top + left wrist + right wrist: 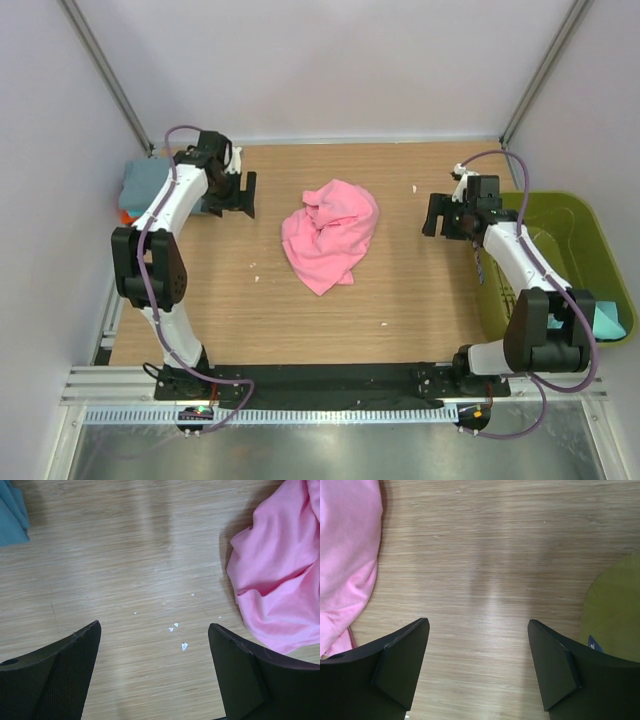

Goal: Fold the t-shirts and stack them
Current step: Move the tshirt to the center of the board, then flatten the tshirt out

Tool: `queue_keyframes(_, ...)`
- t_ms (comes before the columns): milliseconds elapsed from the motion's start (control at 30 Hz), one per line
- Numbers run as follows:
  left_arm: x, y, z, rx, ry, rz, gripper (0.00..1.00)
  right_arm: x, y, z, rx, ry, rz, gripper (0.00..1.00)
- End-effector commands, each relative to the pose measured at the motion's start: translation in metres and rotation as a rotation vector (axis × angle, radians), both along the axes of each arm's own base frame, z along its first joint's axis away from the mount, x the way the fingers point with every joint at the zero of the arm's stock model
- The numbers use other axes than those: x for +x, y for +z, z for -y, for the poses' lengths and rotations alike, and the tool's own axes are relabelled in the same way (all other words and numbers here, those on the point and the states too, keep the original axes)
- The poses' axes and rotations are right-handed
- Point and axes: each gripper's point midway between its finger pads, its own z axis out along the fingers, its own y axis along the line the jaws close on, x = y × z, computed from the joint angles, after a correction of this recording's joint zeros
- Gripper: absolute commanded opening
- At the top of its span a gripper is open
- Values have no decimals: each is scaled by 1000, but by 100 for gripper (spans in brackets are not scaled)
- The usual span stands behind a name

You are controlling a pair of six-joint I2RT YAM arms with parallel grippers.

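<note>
A bright pink t-shirt (330, 235) lies crumpled in the middle of the wooden table; it also shows at the right of the left wrist view (280, 575) and at the left of the right wrist view (345, 555). A folded grey-blue t-shirt (145, 182) sits at the far left edge on an orange one (124, 215). My left gripper (240, 195) (155, 625) hovers open between that pile and the pink shirt, holding nothing. To the right of the pink shirt my right gripper (432, 215) (478, 621) is open and empty above bare wood.
An olive-green plastic basket (560, 215) (615, 605) stands at the right edge of the table with a teal cloth (608, 320) in it. Small white scraps (184, 646) lie on the wood below the left gripper. White walls and metal posts enclose the table.
</note>
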Motion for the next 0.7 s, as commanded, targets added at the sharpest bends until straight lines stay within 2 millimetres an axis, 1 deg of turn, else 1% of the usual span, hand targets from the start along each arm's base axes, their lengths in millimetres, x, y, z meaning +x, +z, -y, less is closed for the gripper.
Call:
queue_keyframes(0, 10, 11, -1, -35, 22, 22, 88, 15, 27, 3, -15, 44, 69, 86)
queue_keyframes(33, 11, 12, -2, -35, 27, 27, 88, 25, 47, -10, -12, 125, 129, 86)
queue_keyframes(67, 11, 13, -3, -31, 27, 37, 87, 31, 57, -19, -35, 183, 162, 86)
queue_keyframes(100, 13, 14, -5, -22, 34, 47, 87, 33, 64, -44, -60, 279, 182, 85)
queue_keyframes(133, 13, 14, -6, -16, 36, 51, 87, 42, 81, -56, -95, 336, 229, 84)
queue_keyframes(167, 11, 11, -7, -8, 42, 47, 87, 46, 86, -61, -173, 419, 256, 83)
queue_keyframes(200, 12, 9, -8, -6, 44, 44, 86, 47, 82, -69, -208, 472, 239, 82)
queue_keyframes(233, 10, 7, -6, -14, 40, 35, 86, 51, 93, -87, -246, 544, 273, 81)
queue_keyframes(267, 7, 4, -5, -20, 35, 22, 84, 55, 93, -89, -306, 585, 280, 81)
queue_keyframes(300, 6, 0, -2, -34, 28, 13, 81, 60, 87, -98, -333, 625, 269, 80)
queue_keyframes(333, 3, -2, 6, -76, 9, -2, 79, 66, 97, -106, -355, 645, 296, 80)
queue_keyframes(367, 0, -6, 12, -107, -8, -18, 77, 67, 97, -123, -370, 686, 306, 80)
queue_keyframes(400, -2, -11, 17, -136, -17, -38, 76, 75, 86, -129, -396, 703, 285, 79)
queue_keyframes(433, -4, -13, 22, -166, -32, -52, 76, 85, 97, -139, -404, 706, 317, 79)
queue_keyframes(467, -6, -14, 31, -216, -51, -69, 75, 87, 97, -155, -404, 733, 325, 78)
queue_keyframes(500, -7, -19, 34, -227, -45, -89, 75, 96, 80, -163, -413, 741, 292, 78)
queue_keyframes(533, -7, -21, 34, -234, -44, -94, 74, 107, 92, -174, -414, 741, 324, 78)
queue_keyframes(567, -7, -22, 37, -247, -54, -100, 74, 111, 90, -185, -416, 754, 331, 77)
queue_keyframes(600, -8, -25, 38, -250, -58, -98, 73, 119, 75, -193, -427, 763, 308, 76)
queue_keyframes(633, -8, -25, 37, -248, -63, -88, 73, 129, 82, -203, -432, 763, 338, 75)
queue_keyframes(667, -7, -26, 37, -247, -70, -74, 73, 135, 81, -212, -429, 771, 352, 75)
